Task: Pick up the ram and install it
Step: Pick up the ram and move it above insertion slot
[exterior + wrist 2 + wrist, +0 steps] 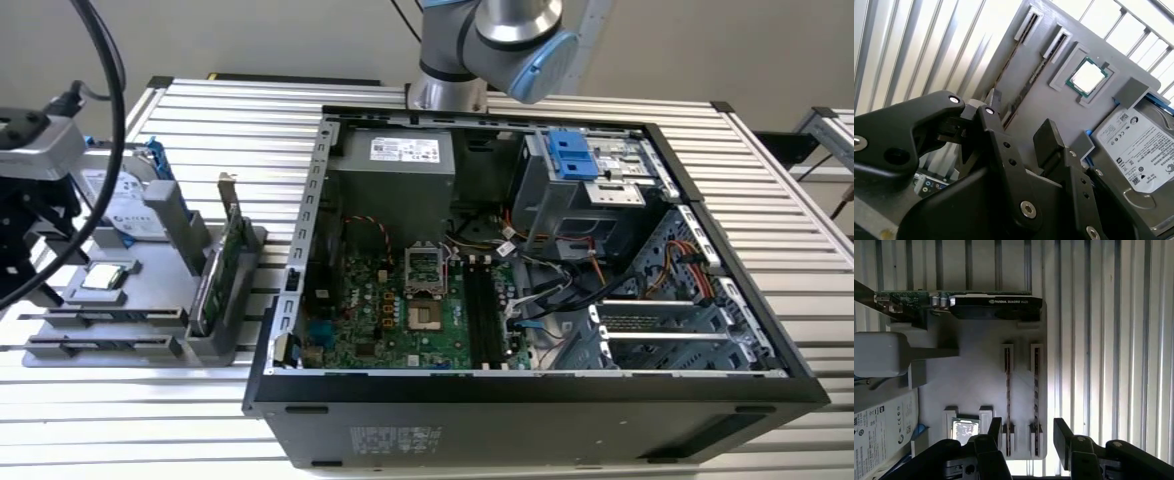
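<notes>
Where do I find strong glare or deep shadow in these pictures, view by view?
In the second wrist view the processor glares nearly white and the table slats beyond are washed out; in the first wrist view the fingers are dark silhouettes against bright slats; in the exterior view light is even, with the computer case interior shaded.

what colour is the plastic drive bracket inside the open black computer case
Bright blue: the plastic drive bracket shows best in the exterior view.
</notes>
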Action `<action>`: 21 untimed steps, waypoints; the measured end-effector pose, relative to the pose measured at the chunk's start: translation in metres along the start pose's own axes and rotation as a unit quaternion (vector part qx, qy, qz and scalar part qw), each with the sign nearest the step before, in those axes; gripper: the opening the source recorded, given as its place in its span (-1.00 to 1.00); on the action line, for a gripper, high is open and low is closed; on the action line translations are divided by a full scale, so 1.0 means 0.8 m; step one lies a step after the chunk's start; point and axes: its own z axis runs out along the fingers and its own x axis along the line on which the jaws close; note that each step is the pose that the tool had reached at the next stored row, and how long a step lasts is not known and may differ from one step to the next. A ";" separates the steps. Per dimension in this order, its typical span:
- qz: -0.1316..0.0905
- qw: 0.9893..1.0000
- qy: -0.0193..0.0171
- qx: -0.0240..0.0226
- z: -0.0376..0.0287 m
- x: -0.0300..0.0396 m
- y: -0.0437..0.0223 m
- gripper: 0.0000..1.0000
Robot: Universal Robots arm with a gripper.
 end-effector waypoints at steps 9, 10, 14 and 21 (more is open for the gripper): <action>0.000 1.000 0.000 0.000 0.0069 0.0000 0.0001 1.00; 0.000 1.000 0.000 0.000 0.0078 0.0000 0.0001 1.00; 0.000 1.000 0.000 0.000 0.0110 0.0000 0.0001 1.00; 0.000 1.000 0.000 0.000 0.0168 0.0001 0.0000 1.00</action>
